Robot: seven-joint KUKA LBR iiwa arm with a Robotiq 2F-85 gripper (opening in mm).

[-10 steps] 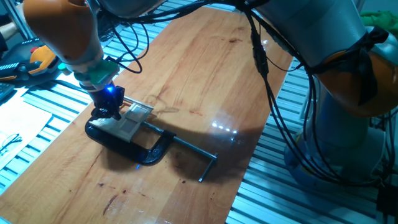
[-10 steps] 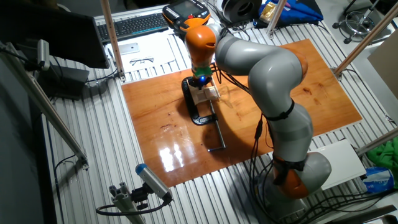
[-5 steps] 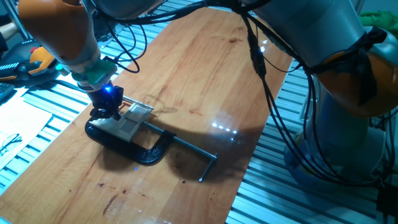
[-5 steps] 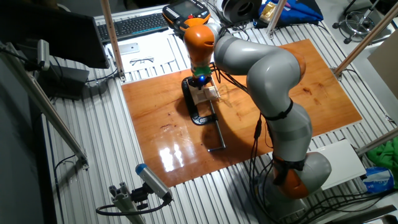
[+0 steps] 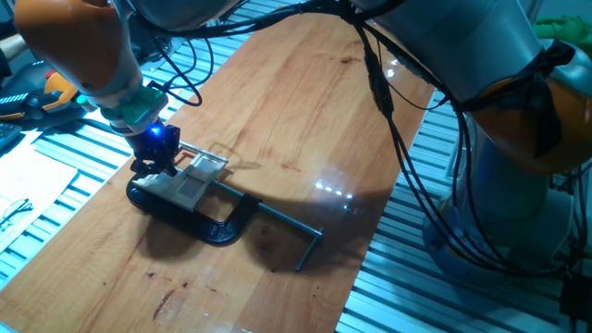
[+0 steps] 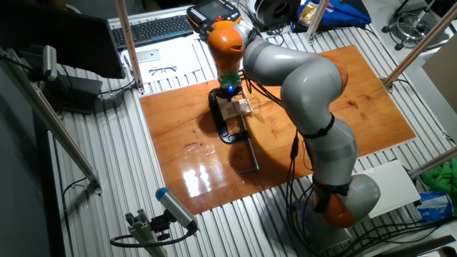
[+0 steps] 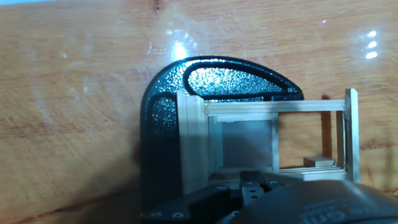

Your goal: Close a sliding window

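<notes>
Pale wood formed the sliding window (image 5: 190,176), a small model frame with thin crossbars that lay flat at the left centre of one fixed view. It was held in a black C-clamp (image 5: 199,219) on the orange-brown wooden surface (image 5: 305,120). The clamp's steel screw rod (image 5: 287,222) ran toward the lower right and ended in a short crossbar handle.

The gripper (image 5: 155,165) sat at the window's upper-left end, with a blue light glowing just above it. Whether the jaws were apart or together could not be told from any view.

In the other fixed view, the window (image 6: 235,108) and clamp (image 6: 227,127) sat at the upper centre of the surface (image 6: 343,100), under the grey and orange arm.

In the hand view, the window (image 7: 267,140) filled the centre and right of the frame. A grey pane sat in its left half, and the right half showed an open space crossed by thin bars. The clamp's black textured body (image 7: 205,87) curved around the window's top and left. The gripper's dark housing filled the bottom edge.
</notes>
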